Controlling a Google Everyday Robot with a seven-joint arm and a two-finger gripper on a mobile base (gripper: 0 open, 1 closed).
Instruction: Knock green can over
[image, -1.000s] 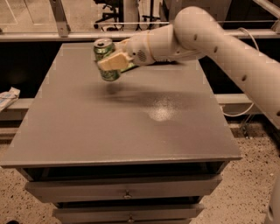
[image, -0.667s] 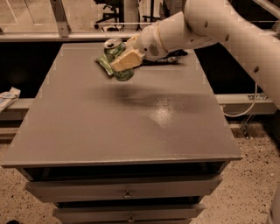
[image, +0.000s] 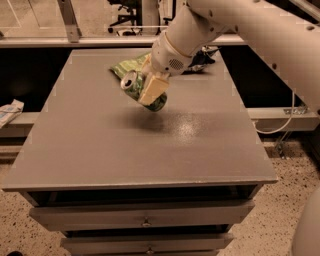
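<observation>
The green can is tilted steeply, its silver top pointing up and left, near the middle of the back half of the grey table. Its shadow lies on the table just below it, so it seems to be off the surface or barely touching. My gripper comes down from the white arm at the upper right and is shut on the can. One cream finger lies across the can's side and hides its middle.
A crinkled green snack bag lies flat behind the can. A dark object lies at the back right, partly hidden by the arm. Drawers sit under the table's front edge. A white packet lies on a ledge at the left.
The can has tipped from nearly upright to steeply tilted. The gripper and can have moved right and toward the table's middle, uncovering the snack bag behind.
</observation>
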